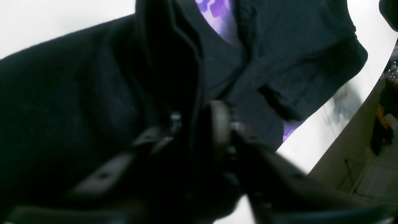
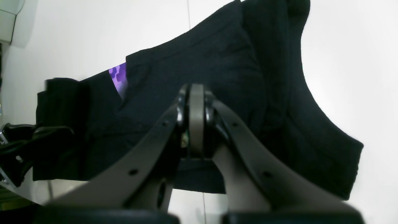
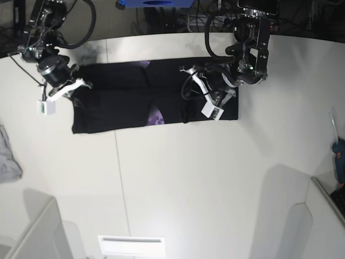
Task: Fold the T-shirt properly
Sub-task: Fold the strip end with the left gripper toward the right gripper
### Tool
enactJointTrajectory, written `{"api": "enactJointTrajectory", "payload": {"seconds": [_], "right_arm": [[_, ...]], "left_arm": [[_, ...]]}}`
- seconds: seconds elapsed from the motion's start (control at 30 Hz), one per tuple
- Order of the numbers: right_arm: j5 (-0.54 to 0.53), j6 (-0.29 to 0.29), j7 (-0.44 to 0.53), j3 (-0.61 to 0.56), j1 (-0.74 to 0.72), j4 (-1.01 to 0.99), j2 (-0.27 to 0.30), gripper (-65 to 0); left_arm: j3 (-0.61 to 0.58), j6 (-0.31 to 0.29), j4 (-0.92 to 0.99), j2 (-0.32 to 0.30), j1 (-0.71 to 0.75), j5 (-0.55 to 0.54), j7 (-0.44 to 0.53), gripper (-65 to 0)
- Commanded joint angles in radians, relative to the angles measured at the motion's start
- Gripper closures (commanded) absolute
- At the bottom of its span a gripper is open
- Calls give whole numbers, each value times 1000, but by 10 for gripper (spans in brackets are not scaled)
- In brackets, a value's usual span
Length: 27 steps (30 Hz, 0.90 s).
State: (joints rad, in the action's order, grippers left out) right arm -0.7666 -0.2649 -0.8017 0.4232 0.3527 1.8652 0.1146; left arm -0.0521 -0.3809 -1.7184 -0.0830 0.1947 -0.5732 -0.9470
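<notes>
The left claw (image 1: 199, 130) is blurred, its grip on the T-shirt (image 1: 77, 102) unclear.

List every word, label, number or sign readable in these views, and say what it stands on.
None can be read.
T-shirt: purple print patches show, but no letters are legible.
White tags by the right claw and left claw: too small to tell whether they carry text.
Blue object at the far edge: no readable marking.

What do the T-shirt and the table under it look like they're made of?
T-shirt: soft knit fabric, probably cotton, matte black; it creases and folds in layers, with a purple print patch showing. Table: hard, smooth white board, likely laminate, slightly glossy; a thin seam line runs across it.
</notes>
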Motion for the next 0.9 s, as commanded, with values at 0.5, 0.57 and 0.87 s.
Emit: {"api": "enactJointTrajectory", "payload": {"seconds": [0.5,0.57,0.87], "right_arm": [[-15,-4,21,4,-4,17,10,0],[-15,-4,21,4,-4,17,10,0],[-18,-3,20,6,-16,15,17,0]], "left_arm": [[-150,-5,22,1,-73,-17,16,-383],[-174,-5,41,4,-87,-17,16,-383],[-156,-5,-22,-4,-87,-17,18,-365]]}}
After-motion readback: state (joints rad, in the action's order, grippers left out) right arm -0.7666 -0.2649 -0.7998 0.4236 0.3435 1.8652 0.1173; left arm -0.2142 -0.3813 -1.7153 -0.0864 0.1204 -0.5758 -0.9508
